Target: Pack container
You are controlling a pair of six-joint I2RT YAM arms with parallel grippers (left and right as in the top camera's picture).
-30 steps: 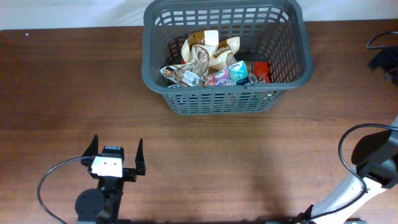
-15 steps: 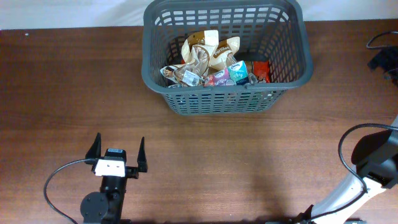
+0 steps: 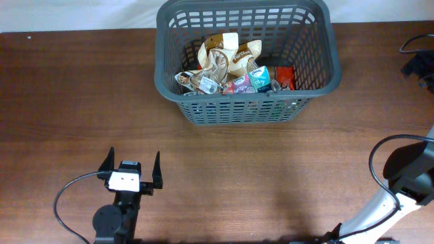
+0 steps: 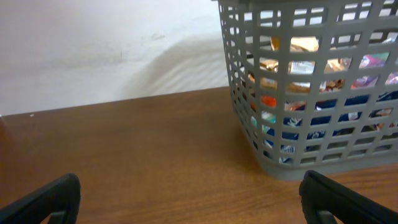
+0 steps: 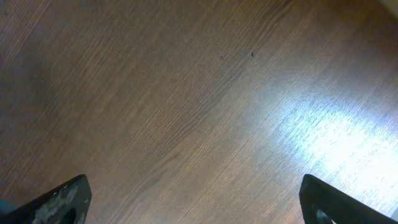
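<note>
The container [image 3: 245,13], a big dark grey lattice basket, stands at the far middle of the table with several snack packages [image 3: 230,68] piled inside. The left wrist view shows the container [image 4: 249,93] from the side, packages visible through its slots. My left gripper [image 3: 132,166] is held well above the front left of the table, well short of the container, open with nothing between its fingers [image 4: 50,199]. The right gripper [image 5: 194,205] is open over bare wood; in the overhead view only the right arm [image 3: 407,183] shows at the front right corner, its jaws hidden.
The brown wooden table [image 3: 81,102] stretches bare to the left and in front of the basket. A black cable [image 3: 64,196] loops beside the left arm. Another dark cable and object [image 3: 417,57] lie at the far right edge. A white wall [image 4: 93,50] backs the table.
The left gripper has come down a little and shifted a little right, staying open. The basket, its contents and the right arm have not moved.
</note>
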